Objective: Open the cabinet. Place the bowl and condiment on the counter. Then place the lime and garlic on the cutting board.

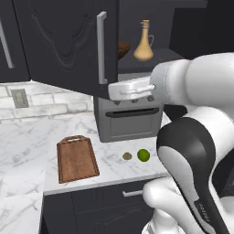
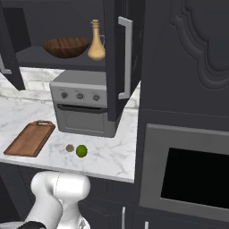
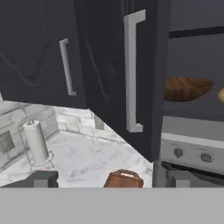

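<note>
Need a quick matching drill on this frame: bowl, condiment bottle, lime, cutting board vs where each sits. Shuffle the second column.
Things:
1. bowl
2. condiment bottle
3. lime
4. cutting board

Places:
A. on the counter, beside the garlic
B. on the counter, left of the toaster oven
C. cabinet shelf, left spot
D. cabinet shelf, next to the open door

Pairs: 1-C, 2-D, 3-A, 4-B

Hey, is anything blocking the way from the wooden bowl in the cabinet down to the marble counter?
The wide brown wooden bowl sits on the open dark cabinet's shelf. The grey toaster oven stands directly below; white marble counter in front holds the lime and garlic.
</note>
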